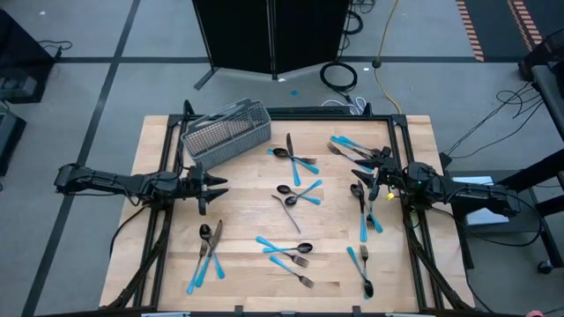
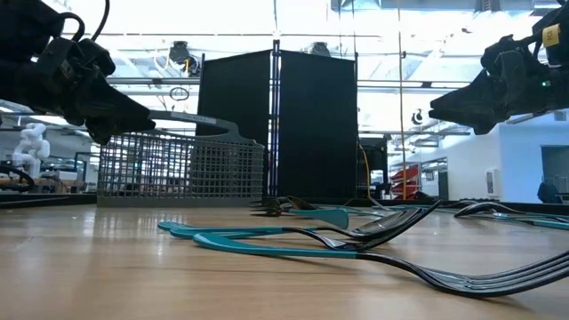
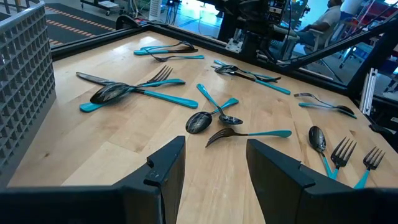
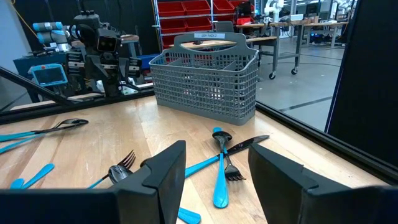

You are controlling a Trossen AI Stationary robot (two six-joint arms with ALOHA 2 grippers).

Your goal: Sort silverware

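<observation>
The silverware, with dark metal heads and light-blue handles, lies scattered flat on the wooden table in small crossed heaps [image 1: 295, 159]: by the basket, at the centre [image 1: 298, 195], toward the near edge [image 1: 286, 251], near left [image 1: 210, 255] and along the right side [image 1: 363, 218]. My left gripper [image 1: 217, 187] hovers open over bare wood at the table's left, pointing right at the centre heap [image 3: 214, 115]. My right gripper [image 1: 369, 182] hovers open at the table's right, pointing left, with forks and spoons [image 4: 221, 162] just ahead of it. In the low view both grippers [image 2: 124, 116] [image 2: 444, 105] stand well above the tabletop.
The grey wire-mesh basket [image 1: 226, 132] stands at the far left of the table [image 1: 159, 220], beside my left arm, and shows ahead in the right wrist view [image 4: 205, 78]. A black frame rims the table. A dark cabinet [image 2: 276, 124] stands beyond the far edge.
</observation>
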